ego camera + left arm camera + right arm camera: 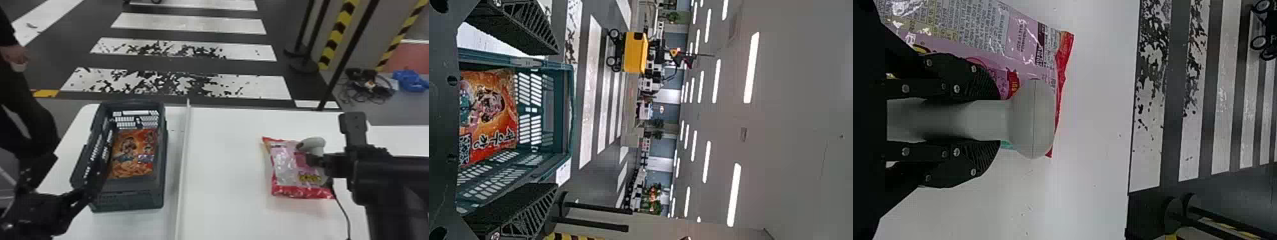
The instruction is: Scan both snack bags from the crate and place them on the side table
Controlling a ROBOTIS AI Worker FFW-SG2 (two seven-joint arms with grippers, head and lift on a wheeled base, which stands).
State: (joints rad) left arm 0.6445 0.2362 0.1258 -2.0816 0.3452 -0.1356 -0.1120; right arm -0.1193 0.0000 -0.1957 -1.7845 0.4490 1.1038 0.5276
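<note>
Head view: your right gripper squeezes one scanner over one pink bag, in from the table's far edge. Left wrist view: your left gripper is spread wide by one crate holding one orange bag.
</note>
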